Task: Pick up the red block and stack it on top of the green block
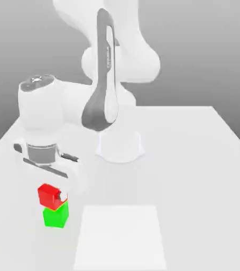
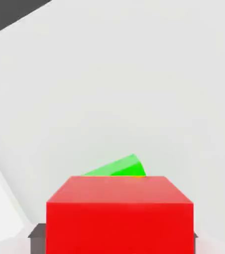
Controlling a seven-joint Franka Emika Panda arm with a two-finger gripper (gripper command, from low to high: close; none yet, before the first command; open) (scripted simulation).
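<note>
Exterior view: the gripper (image 1: 55,197) grips the red block (image 1: 48,195), jaws closed on it. It sits atop the green block (image 1: 55,216), near the table's (image 1: 196,159) left edge.

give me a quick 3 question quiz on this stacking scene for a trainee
1. True or false: the red block is directly above the green block in the exterior view.
2. Which lies to the exterior view's right of the blocks? A) a blue bowl B) a pale square patch on the table C) a second arm
3. Fill in: in the hand view, the block partly hidden behind the red one is ____.

Key:
1. True. The gripper is at the red block; the two blocks' edges are turned slightly differently.
2. B
3. green
</note>
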